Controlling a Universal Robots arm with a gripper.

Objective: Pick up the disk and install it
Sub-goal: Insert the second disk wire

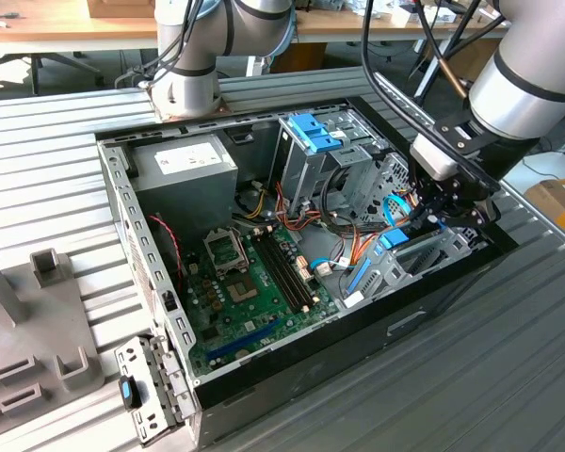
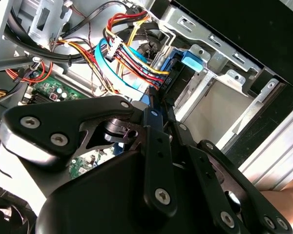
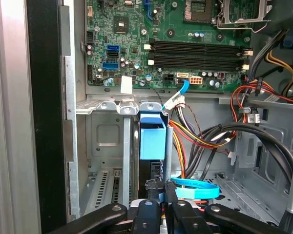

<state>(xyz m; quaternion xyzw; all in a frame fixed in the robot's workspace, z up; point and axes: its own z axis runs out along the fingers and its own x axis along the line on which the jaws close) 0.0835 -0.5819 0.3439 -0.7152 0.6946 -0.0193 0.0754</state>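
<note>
Reaching down into the open PC case, here's how it looks:

Gripper: the gripper is down inside the corner of the computer case on the exterior view's right, right at the drive bay. In the first wrist view it sits over the slot.

Fingers: the black fingertips are close together and pinching the thin edge of the disk – that shows in both wrist views.

Disk: the disk stands on edge in the grey metal drive bay, blue carrier end facing the camera, black body below it between the fingers. In the second wrist view the disk is in the bay with its blue tab on top. Can't tell if it's fully seated.

Cables: a bundle of red, yellow and orange wires runs just beside the disk, plus a flat blue data cable near the fingertips.

Motherboard: green motherboard lies flat in the case – well apart from the gripper.

Case latch: a grey perforated bracket with a blue clip is swung open at the case's near left corner.
</note>
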